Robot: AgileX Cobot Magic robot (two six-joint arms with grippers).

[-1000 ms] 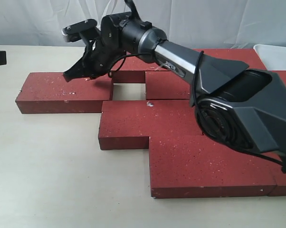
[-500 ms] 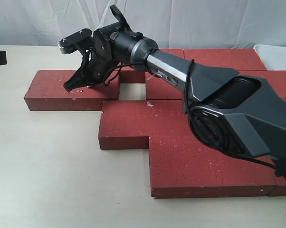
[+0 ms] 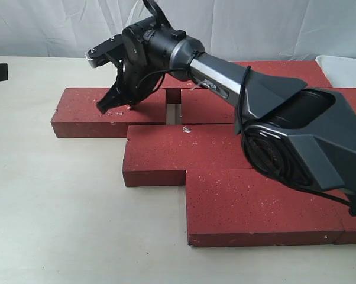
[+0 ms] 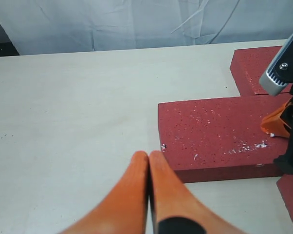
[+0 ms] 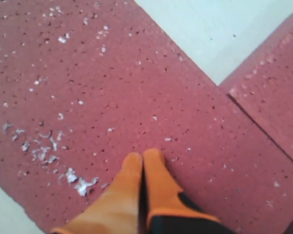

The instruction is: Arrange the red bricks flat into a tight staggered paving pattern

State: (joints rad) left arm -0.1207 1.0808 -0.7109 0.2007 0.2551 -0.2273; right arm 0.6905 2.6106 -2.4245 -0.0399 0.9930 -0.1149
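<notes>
Several red bricks lie flat in a stepped patch. The leftmost brick [image 3: 86,109] sits in the second row from the back, a narrow gap [image 3: 172,113] away from its neighbour [image 3: 210,106]. In front lie a middle brick [image 3: 178,151] and a front brick [image 3: 255,204]. My right gripper [image 3: 103,108] reaches across, shut and empty, with its tips pressed on top of the leftmost brick [image 5: 112,87]; its fingers [image 5: 143,155] are together. My left gripper [image 4: 149,155] is shut and empty over bare table, just off the near corner of that brick [image 4: 214,129].
A white tray [image 3: 346,68] stands at the back right. More bricks [image 3: 278,70] fill the back. The right arm's big dark body [image 3: 296,142] hangs over the right half of the patch. Bare tabletop [image 3: 60,207] spreads to the left and front.
The right gripper has slid the leftmost brick to the right, and the wide gap beside it has shrunk to a narrow slit. The other bricks stayed put.
</notes>
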